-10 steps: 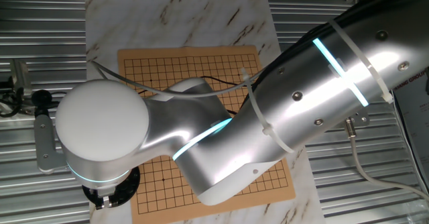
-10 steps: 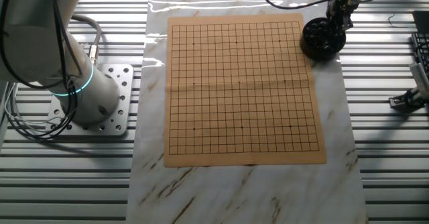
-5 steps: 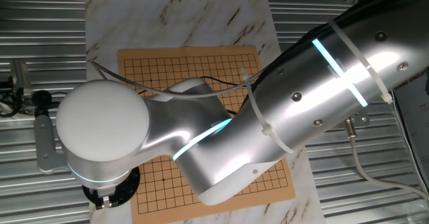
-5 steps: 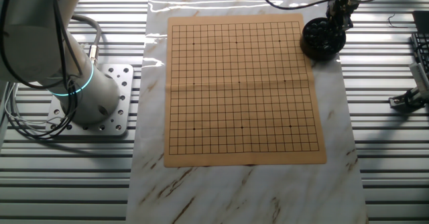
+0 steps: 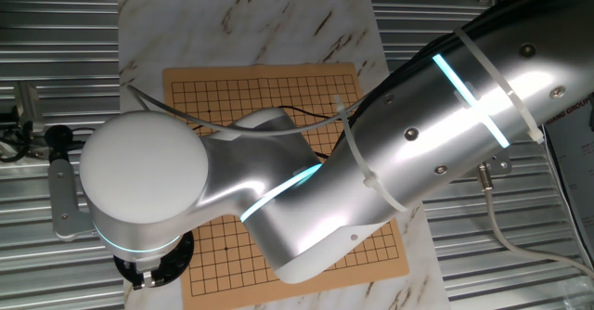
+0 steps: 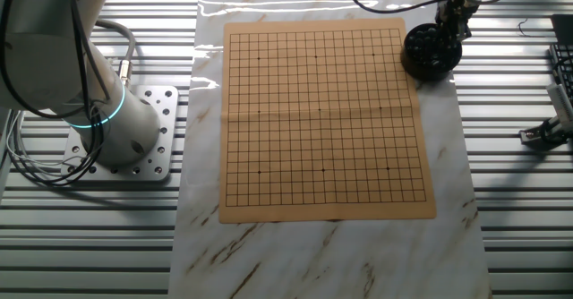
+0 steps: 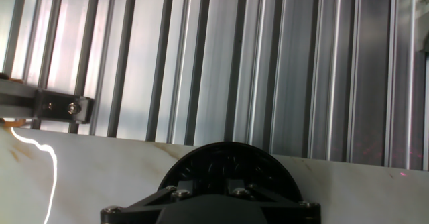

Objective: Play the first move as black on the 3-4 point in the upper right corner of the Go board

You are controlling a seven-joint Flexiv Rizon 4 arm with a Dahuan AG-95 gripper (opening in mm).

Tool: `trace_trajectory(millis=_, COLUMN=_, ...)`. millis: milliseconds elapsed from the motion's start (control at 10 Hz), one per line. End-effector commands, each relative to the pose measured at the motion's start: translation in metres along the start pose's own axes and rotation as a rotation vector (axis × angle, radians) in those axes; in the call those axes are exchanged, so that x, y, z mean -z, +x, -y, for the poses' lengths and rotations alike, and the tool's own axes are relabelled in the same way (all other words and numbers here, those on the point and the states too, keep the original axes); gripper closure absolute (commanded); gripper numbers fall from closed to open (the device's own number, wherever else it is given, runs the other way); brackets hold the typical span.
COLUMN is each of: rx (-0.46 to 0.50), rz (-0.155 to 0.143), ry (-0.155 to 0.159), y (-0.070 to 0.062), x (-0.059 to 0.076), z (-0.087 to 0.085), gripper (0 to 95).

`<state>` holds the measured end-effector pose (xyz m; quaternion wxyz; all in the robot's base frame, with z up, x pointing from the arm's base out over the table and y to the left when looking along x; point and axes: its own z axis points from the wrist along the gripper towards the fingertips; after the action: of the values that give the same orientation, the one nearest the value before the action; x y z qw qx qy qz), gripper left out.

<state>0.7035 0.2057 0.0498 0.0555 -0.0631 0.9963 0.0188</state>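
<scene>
Over the bowl (image 6: 431, 52) off the board's (image 6: 322, 120) corner | gripper (image 6: 450, 23) reaches down into it | jaw spread: cannot tell | black stones (image 7: 224, 168) heaped inside the bowl | board bare of stones

Silver arm (image 5: 408, 143) spanning most of the frame, covering the middle of the tan gridded board (image 5: 264, 92) on the marble surface (image 5: 241, 22).

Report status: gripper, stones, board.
Gripper down in the bowl beside the board; jaws not readable. No stone on the grid. Nothing in the way.
</scene>
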Motion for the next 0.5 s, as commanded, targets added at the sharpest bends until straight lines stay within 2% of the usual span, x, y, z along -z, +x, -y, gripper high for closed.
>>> trace_trajectory(millis=100, rx=-0.001, rz=0.003, ry=0.002, y=0.0002, x=-0.0002, z=0.0000, gripper=95.0)
trace_trajectory(millis=500, rx=0.000, rz=0.009, ry=0.001, y=0.0002, x=-0.0006, z=0.0002, gripper=95.0)
